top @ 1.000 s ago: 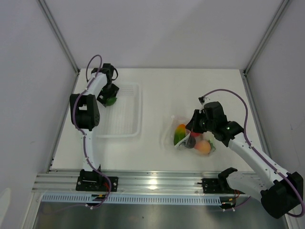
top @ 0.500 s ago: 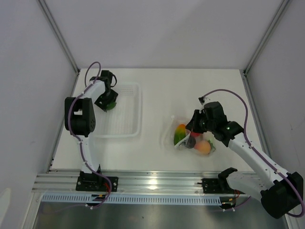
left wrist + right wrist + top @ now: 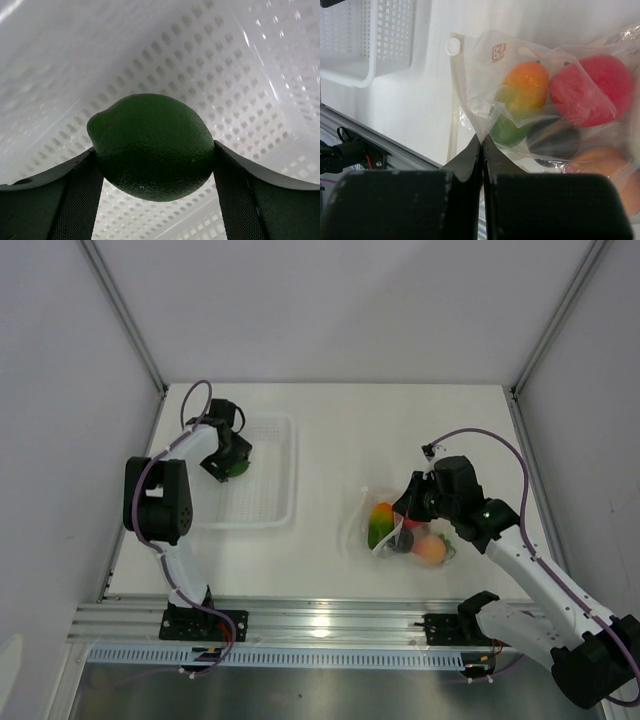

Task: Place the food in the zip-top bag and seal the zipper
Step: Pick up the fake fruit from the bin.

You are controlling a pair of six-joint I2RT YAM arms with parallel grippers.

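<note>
My left gripper is shut on the green food, a lime-like toy, and holds it over the white perforated tray. The zip-top bag lies right of centre with the yellow-red mango, a red piece, a dark brown piece and the orange peach inside. My right gripper is shut on the upper film of the bag near its open left edge and lifts it. The zipper runs down the bag's left edge. The white radish is hidden.
The tray's mesh floor fills the left wrist view below the green food. Grey enclosure walls stand left, right and behind. An aluminium rail runs along the near edge.
The left arm has swung its elbow left and down while its gripper slid slightly toward the near edge over the tray with the green food. The right gripper shifted slightly right and down, still pinching the bag.
</note>
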